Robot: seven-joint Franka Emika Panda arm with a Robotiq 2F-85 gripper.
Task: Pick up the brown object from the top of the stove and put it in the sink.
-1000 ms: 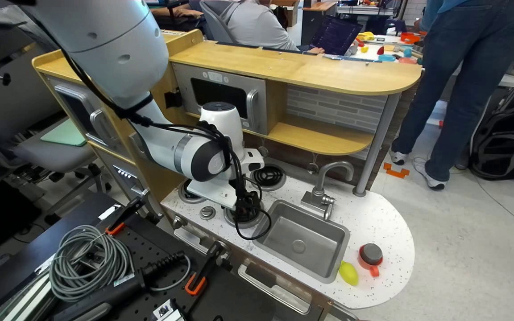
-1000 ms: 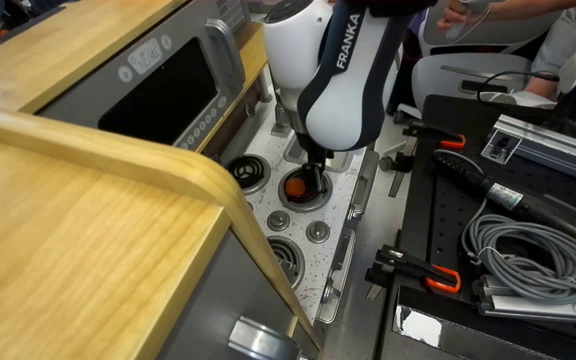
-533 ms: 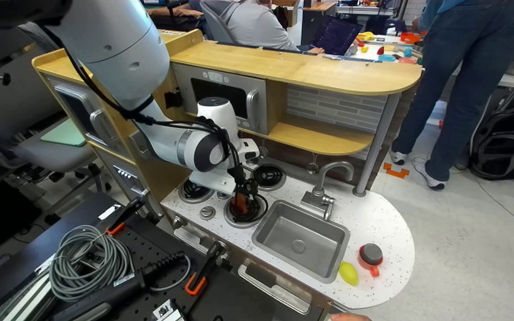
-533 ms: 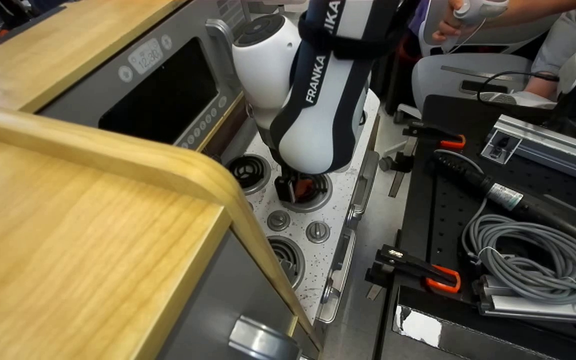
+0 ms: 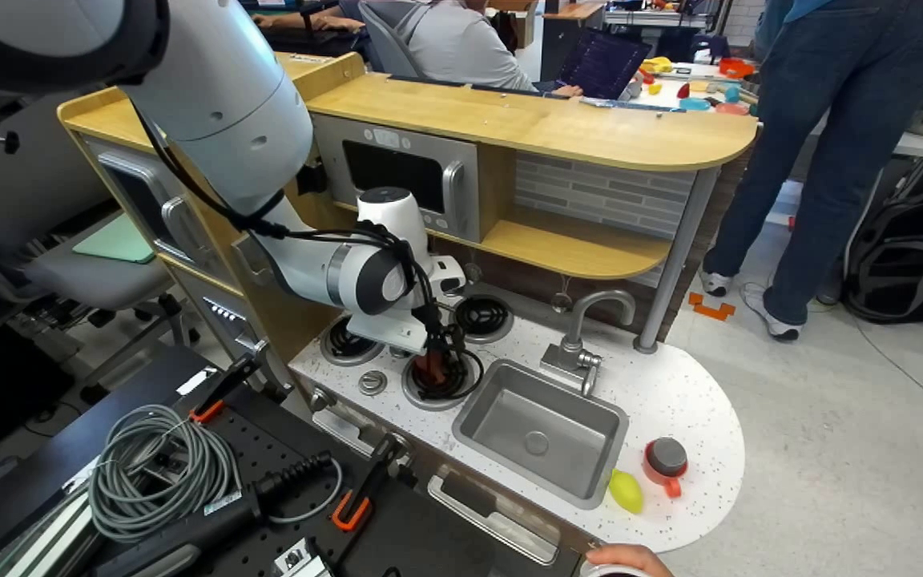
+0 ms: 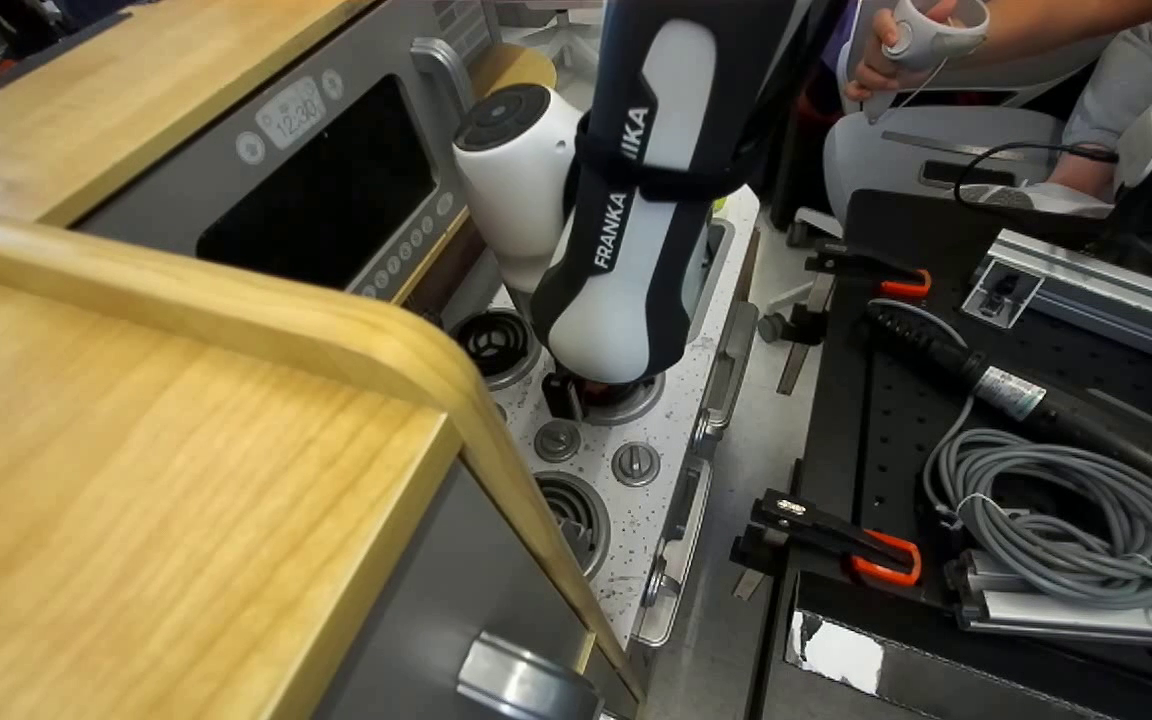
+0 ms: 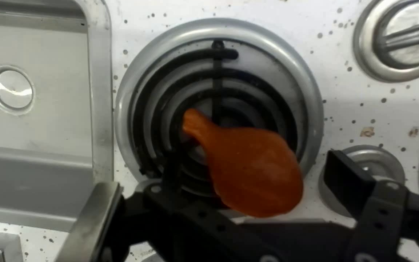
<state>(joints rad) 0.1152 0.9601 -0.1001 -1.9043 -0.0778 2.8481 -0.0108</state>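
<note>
In the wrist view, an orange-brown drumstick (image 7: 256, 171) is lying on a coiled black burner (image 7: 216, 28) of the stove (image 6: 596, 470); its narrow knobbed end is pointing toward the sink side, and its thick end is covering part of the burner's outer ring; the claw (image 7: 255, 165) is straddling it, its black fingers (image 7: 349, 182) standing wide apart with a gap showing on each side of the drumstick, so the claw is gripping nothing. In both exterior views the white arm (image 6: 601, 330) is reaching down over this burner and is hiding much of the drumstick; only a dark reddish patch is showing beside the claw; in the wrist view a metal knob (image 7: 400, 36) is sitting near the burner; a second knob (image 7: 391, 165) is showing partly behind a finger. The grey metal sink (image 5: 534, 409) is sitting just beside the burner, sunk into the speckled white table (image 5: 694, 409); a curved silver faucet (image 5: 574, 340) is rising at the sink's back edge; at the end farther from the burner, a yellow-green lemon (image 5: 626, 490) is resting just beside the rim, and a red mug (image 5: 657, 476) is standing near the lemon, a grey round piece (image 5: 667, 455) filling its mouth; above the stove, a microwave (image 6: 321, 200) is facing outward, its display (image 6: 294, 118) reading 12:30.
</note>
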